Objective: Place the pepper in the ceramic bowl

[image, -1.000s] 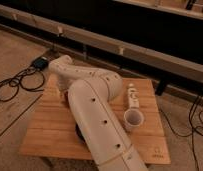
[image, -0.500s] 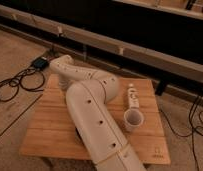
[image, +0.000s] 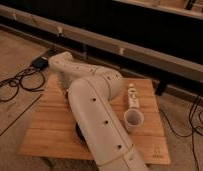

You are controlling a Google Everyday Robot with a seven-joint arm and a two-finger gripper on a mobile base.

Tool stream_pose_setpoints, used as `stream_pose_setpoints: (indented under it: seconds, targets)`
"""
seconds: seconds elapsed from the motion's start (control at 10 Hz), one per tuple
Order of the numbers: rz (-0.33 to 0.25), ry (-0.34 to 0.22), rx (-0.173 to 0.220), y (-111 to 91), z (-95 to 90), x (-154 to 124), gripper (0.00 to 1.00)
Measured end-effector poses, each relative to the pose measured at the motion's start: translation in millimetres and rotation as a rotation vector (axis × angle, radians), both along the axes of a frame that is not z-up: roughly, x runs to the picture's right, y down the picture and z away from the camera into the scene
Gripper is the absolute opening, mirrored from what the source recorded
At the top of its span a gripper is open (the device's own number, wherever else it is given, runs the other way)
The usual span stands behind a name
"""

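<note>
Well to the left, black cables point(image: 15, 85) loop over the floor beside a dark power brick point(image: 39, 62), clear of the wooden table point(image: 47, 125) where I am working. Next comes my gripper point(image: 65, 84), reaching down at the table's far left corner from the end of my forearm; my own wrist hides so much of it that I cannot tell whether it is wide, narrow or carrying anything. The pepper is nowhere on show: either it sits in that hidden grasp or it lies under my arm point(image: 100, 115), which sweeps across the middle of the table and blocks most of the board. Peeping out from the left edge of that arm, near the front of the table, is a dark curved sliver I take to be the ceramic bowl point(image: 79, 133), most of it covered. Right of the arm a white bottle point(image: 132, 95) lies on its side, and just in front of it a white cup point(image: 133, 119) stands upright; neither belongs to the job. By my judgement the pepper will be very light, slender and smooth-skinned, giving a little under pressure, so the hold belongs across the thicker middle of its body, not the tapering tip, and with gentle force. The bowl looks hard and glossy, so a low release over its centre should keep the pepper from skidding out.
</note>
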State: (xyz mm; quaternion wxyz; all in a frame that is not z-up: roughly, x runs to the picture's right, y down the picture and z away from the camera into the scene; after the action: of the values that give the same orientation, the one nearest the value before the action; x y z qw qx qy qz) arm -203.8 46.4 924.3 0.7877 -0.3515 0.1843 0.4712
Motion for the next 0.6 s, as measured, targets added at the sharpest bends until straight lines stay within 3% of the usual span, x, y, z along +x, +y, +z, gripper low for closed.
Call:
stream_pose_setpoints:
  seconds: [0.3, 0.6]
  targets:
    - [0.009, 0.04, 0.012, -4, -49.1, 27, 0.0]
    - [0.032, 0.072, 0.016, 5, -97.7, 61, 0.0]
